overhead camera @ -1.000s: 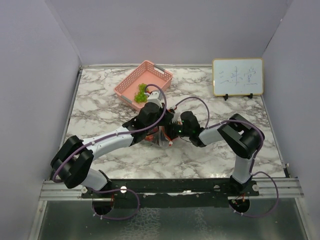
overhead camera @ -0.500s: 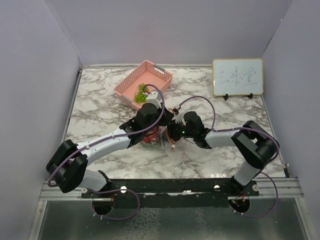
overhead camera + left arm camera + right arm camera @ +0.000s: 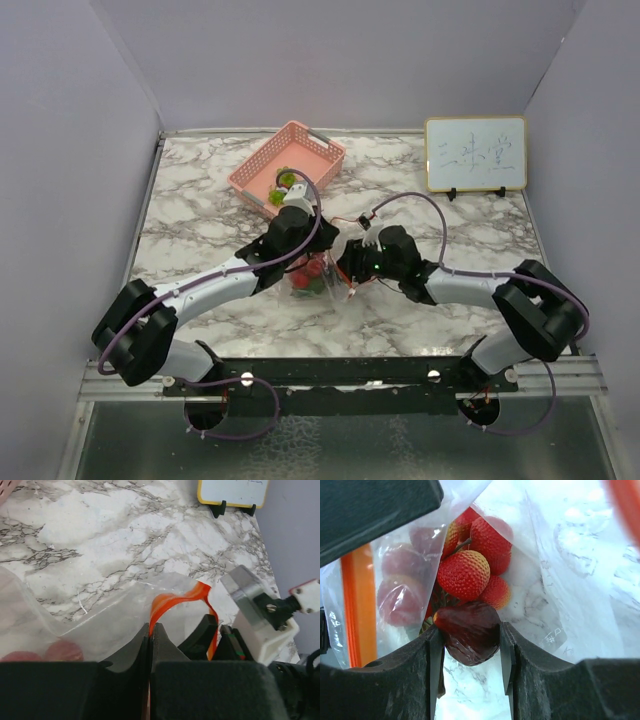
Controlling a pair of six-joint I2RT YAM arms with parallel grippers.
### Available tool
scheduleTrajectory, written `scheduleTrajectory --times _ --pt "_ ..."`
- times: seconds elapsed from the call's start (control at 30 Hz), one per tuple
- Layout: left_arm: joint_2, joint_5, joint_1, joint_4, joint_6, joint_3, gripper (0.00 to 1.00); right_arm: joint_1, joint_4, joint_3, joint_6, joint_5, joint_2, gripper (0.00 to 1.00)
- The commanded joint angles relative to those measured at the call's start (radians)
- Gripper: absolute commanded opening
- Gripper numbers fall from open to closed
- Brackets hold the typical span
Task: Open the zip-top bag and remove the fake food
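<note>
**Left gripper** (image 3: 150,632): the fingers are pressed fully together, pinching the red-orange zip strip (image 3: 172,602) of the zip-top bag (image 3: 100,625). The strip rises from between the fingertips and curls over to the right. Clear, crinkled plastic spreads to the left of the fingers, with two dull red rounds showing through it at the lower left.

**Right gripper** (image 3: 471,636): the jaws stand at a middling width. Each inner face touches one side of a dark red piece (image 3: 467,622) of the fake food (image 3: 465,575), so the piece is held between them. Directly above it sits a cluster of red, dimpled, strawberry-like pieces. Paler red rounds lie to the left, behind a layer of plastic. The wrist view does not settle whether the fingertips lie inside the bag's mouth.

**Position of the bag:** in the top view it sits between the two grippers near the middle of the marble table (image 3: 200,220). Red food shows through the plastic. Whether the bag rests on the surface or hangs above it cannot be told.

**Surroundings:** a pink basket (image 3: 262,165) at the far left holds a green cluster (image 3: 283,183). A small whiteboard (image 3: 475,153) stands at the far right.
</note>
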Motion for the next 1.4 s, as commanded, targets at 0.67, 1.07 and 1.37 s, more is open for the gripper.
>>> scheduleTrajectory --times 0.67,1.07,1.37 --pt "0.056 0.053 0.023 0.06 -0.01 -0.029 0.0 0.007 -0.274 0.026 -0.184 0.384 -0.258 0.44" --pt "0.038 0.045 0.023 0.046 0.002 -0.032 0.0 0.007 -0.293 0.017 -0.166 0.448 -0.162 0.54" --pt "0.028 0.034 0.026 0.032 0.01 -0.031 0.0 0.007 -0.284 -0.045 -0.179 0.382 -0.202 0.5"
